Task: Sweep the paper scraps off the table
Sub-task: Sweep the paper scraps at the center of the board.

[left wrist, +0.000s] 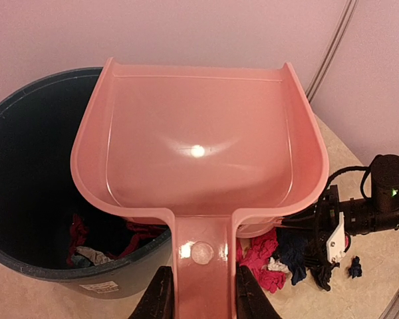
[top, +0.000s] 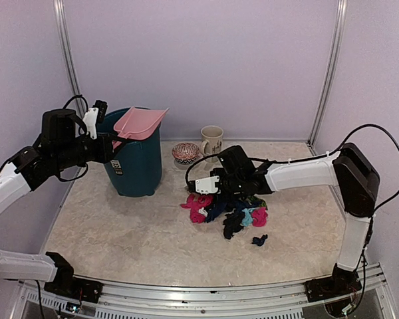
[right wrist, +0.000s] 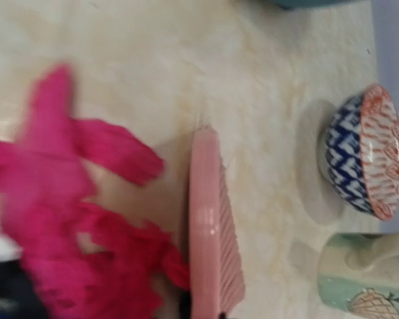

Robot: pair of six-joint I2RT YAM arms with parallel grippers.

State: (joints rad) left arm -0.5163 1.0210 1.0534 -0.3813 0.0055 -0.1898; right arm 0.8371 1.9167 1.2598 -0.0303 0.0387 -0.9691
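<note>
The paper scraps (top: 229, 214) are lying in 1 messy pile on the table (top: 120, 232), a bit toward 3 o'clock from its middle. They are small, crumpled and twisted. Bright pink ones are sitting at the 9 o'clock side of the pile, with navy, black and teal ones next to them. 1 small dark scrap (top: 259, 240) is lying alone at 5 o'clock from the pile. In the right wrist view the pink scraps (right wrist: 60, 219) are looking blurry and are touching the pink brush (right wrist: 209, 226).

The right gripper (top: 196, 187) is hanging at the 10 o'clock edge of the pile. Its jaws are nearly closed.

The left gripper (left wrist: 203, 299) is pinching the handle of the pink dustpan (left wrist: 199, 139), with a finger pressing on each side. It is holding the dustpan over the teal bin (top: 134, 169), which is standing at 10 o'clock from the pile. A few pink and grey scraps (left wrist: 86, 246) are lying inside the bin.

The bin is wearing a small white label (left wrist: 96, 287), but its writing is too small to read. A bowl (top: 185, 153) with blue zigzags and orange marks is sitting at 3 o'clock from the bin. A pale mug (top: 211, 139) is standing at 2 o'clock from the bowl. The dark marks on the mug are too small to read.
</note>
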